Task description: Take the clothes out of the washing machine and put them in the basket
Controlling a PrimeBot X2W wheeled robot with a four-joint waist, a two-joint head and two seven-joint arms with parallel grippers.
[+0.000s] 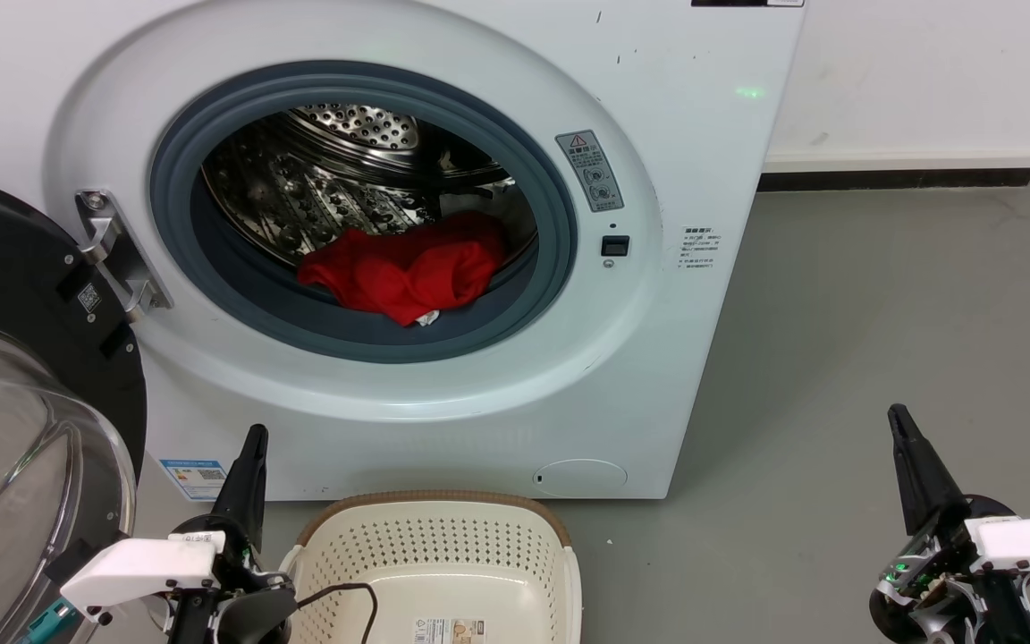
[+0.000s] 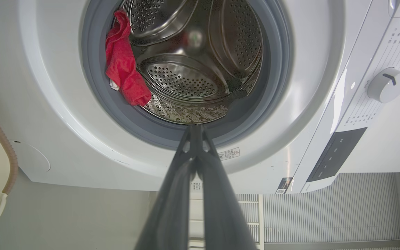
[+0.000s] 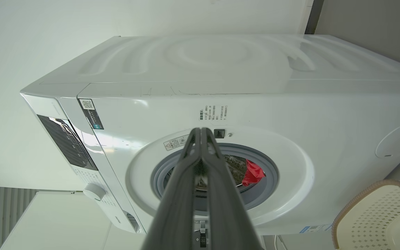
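Observation:
The white washing machine (image 1: 676, 179) stands with its door (image 1: 14, 420) swung open to the left. Red clothes (image 1: 408, 268) lie in a heap at the front bottom of the steel drum, partly over the grey rubber ring; the clothes (image 2: 123, 66) and the clothes (image 3: 252, 173) also appear in both wrist views. The cream basket (image 1: 443, 555) with its brown rim sits on the floor just before the machine, holding no clothes. My left gripper (image 1: 254, 438) is shut, low at the basket's left. My right gripper (image 1: 898, 416) is shut, far right over the floor. Both hold nothing.
Grey floor (image 1: 882, 340) stretches to the right of the machine, with a white wall and dark skirting behind. The open glass door juts out at the left, close to my left arm. A black cable (image 1: 345, 595) hangs over the basket's left side.

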